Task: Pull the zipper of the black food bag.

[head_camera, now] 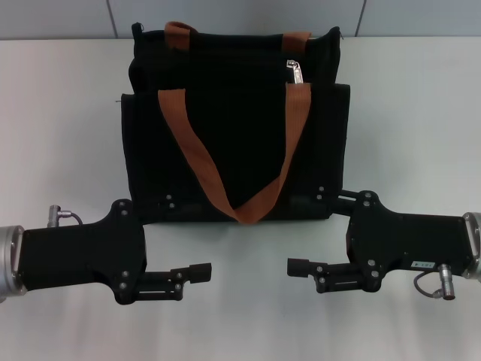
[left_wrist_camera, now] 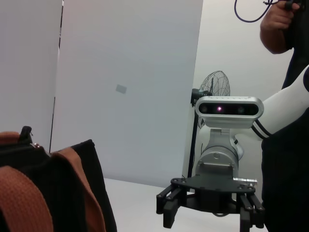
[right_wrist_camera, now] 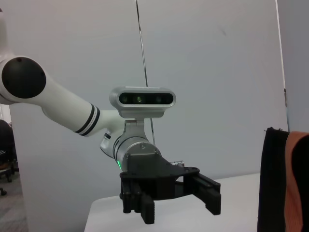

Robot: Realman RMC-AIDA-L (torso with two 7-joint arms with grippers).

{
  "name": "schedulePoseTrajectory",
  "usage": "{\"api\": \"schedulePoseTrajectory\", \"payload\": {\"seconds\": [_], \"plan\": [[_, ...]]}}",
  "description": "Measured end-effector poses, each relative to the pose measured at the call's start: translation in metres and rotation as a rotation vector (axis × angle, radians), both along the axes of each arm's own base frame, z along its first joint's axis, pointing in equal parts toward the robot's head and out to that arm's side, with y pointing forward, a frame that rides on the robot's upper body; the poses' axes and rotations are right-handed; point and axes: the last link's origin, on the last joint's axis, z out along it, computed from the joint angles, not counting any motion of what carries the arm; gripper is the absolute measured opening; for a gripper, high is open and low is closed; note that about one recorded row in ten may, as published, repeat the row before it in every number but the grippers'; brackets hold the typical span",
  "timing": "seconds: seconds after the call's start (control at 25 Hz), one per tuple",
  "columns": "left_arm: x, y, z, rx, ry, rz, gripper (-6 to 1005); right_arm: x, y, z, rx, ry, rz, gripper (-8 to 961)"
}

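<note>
The black food bag (head_camera: 233, 128) stands upright at the back middle of the white table (head_camera: 60, 135), with one orange-brown strap handle (head_camera: 197, 154) hanging down its front. The zipper's silver pull tab (head_camera: 294, 71) hangs near the bag's top right, beside the right side of the strap. My left gripper (head_camera: 199, 272) is open and empty in front of the bag, low on the left. My right gripper (head_camera: 297, 266) is open and empty, low on the right, facing the left one. Each also shows open in the other arm's wrist view, the right gripper (left_wrist_camera: 210, 215) and the left gripper (right_wrist_camera: 176, 203).
A grey panelled wall (head_camera: 240, 15) runs behind the table. The bag's edge shows in the left wrist view (left_wrist_camera: 72, 193) and the right wrist view (right_wrist_camera: 273, 183). A person (left_wrist_camera: 289, 96) and a fan (left_wrist_camera: 215, 87) stand beyond the right arm.
</note>
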Motion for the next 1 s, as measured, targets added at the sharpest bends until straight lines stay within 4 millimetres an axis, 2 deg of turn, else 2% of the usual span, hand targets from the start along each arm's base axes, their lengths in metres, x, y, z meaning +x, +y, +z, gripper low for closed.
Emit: {"api": "schedulePoseTrajectory", "payload": {"seconds": [1.0], "plan": [[0.0036,0.0044,-0.0061,-0.008,0.021,-0.011,782,-0.0034,0.001,-0.0043,0.015,0.004,0.027,827]]}}
